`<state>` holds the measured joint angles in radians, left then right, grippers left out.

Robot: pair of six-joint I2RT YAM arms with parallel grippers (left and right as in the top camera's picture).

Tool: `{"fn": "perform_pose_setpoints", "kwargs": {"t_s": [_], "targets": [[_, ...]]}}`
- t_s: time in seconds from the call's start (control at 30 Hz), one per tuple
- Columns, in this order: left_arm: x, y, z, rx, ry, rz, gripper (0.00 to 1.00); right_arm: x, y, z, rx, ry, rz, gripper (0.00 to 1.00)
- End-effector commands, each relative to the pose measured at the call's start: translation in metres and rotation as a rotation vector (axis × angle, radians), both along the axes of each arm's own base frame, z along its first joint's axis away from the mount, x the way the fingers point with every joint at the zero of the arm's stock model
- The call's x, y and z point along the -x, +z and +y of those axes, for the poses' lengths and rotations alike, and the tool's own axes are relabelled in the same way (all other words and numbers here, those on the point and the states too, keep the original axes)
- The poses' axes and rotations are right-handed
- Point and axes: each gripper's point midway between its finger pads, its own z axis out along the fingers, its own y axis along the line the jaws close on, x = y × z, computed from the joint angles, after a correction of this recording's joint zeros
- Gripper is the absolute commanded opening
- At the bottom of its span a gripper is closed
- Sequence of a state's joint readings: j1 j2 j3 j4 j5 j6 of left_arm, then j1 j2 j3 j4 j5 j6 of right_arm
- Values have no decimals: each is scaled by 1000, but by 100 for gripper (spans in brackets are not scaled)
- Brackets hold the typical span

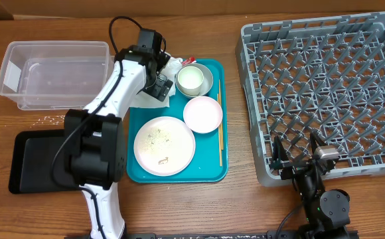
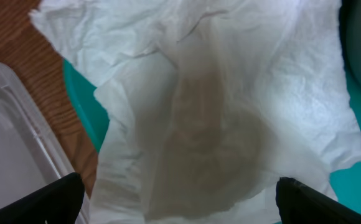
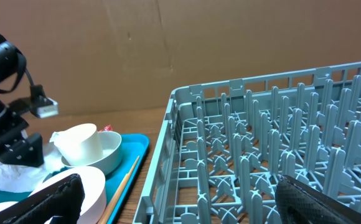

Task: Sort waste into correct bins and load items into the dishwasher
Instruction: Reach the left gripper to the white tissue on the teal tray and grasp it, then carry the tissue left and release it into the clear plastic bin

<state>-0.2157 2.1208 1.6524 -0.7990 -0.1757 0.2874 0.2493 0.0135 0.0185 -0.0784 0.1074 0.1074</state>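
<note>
**Left arm poised over the napkin, the waste-sorting step in hand**

The left gripper (image 2: 180, 202) hangs over the back left corner of the teal tray (image 1: 209, 171), jaws spread wide and gripping nothing. Its wrist view is filled by the crumpled white paper napkin (image 2: 230, 99), which lies partly on the tray and partly over its edge toward the clear plastic tub (image 1: 53, 73). Whether the fingertips touch the paper I cannot tell.

I'd judge this to be the start of the waste step, with the napkin as the first pick. The next move calls for lowering onto the paper and closing on a raised fold. The arm then has to carry it left to a bin, either the tub or the black tray (image 1: 30, 159) in front of it. Soft paper may drag or trail, so a good bite matters.

The right gripper (image 1: 297, 151) waits at the near edge of the grey dish rack (image 1: 325, 86), jaws also open and empty.

Nothing is loaded yet. The plate (image 1: 164, 146) with its crumbs, the pink bowl (image 1: 202, 114) and the white cup (image 1: 191, 79) in the metal bowl (image 1: 208, 85) all sit on the teal tray. The chopsticks (image 1: 220, 133) lie there too.
</note>
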Motion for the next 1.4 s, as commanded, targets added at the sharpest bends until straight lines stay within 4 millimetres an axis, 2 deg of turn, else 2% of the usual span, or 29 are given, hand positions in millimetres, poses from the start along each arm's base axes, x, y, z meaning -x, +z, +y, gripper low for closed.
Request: {"fn": "perform_pose_setpoints", "kwargs": {"t_s": [0.0, 0.1, 0.13, 0.17, 0.23, 0.43, 0.53, 0.63, 0.7, 0.87, 0.97, 1.03, 1.2, 1.27, 1.37], "targets": [[-9, -8, -5, 3, -54, -2, 100, 0, -1, 0, 2, 0, -6, 100], [-15, -11, -7, 5, -57, -19, 96, 0, -1, 0, 2, 0, -6, 100], [-16, -10, -7, 6, -57, -25, 86, 0, -1, 0, 2, 0, -6, 100], [-18, -10, -7, 5, -56, -33, 71, 0, -1, 0, 2, 0, -6, 100], [-19, -9, -7, 6, -55, -39, 53, 0, -1, 0, 2, 0, -6, 100], [-19, -7, -8, 12, -45, -44, 17, 0, -1, 0, 2, 0, -6, 100], [-20, -4, -10, 34, 8, -53, 14, 0, -1, 0, 2, 0, -6, 100], [-23, 3, -12, 54, 53, -66, 4, 0, -1, 0, 2, 0, -6, 100], [-24, 11, -13, 69, 87, -73, 4, 0, -1, 0, 2, 0, -6, 100], [-25, 40, -22, 159, 146, -97, 4, 0, -1, 0, 2, 0, -6, 100], [-24, 66, -31, 235, 167, -134, 4, 0, -1, 0, 2, 0, -6, 100], [-24, 89, -29, 266, 215, -179, 4, 0, -1, 0, 2, 0, -6, 100], [-25, 155, -8, 349, 348, -336, 4, 0, -1, 0, 2, 0, -6, 100], [-25, 181, 11, 369, 446, -415, 4, 0, -1, 0, 2, 0, -6, 100], [-18, 218, 52, 397, 636, -534, 4, 0, -1, 0, 2, 0, -6, 100]]}}
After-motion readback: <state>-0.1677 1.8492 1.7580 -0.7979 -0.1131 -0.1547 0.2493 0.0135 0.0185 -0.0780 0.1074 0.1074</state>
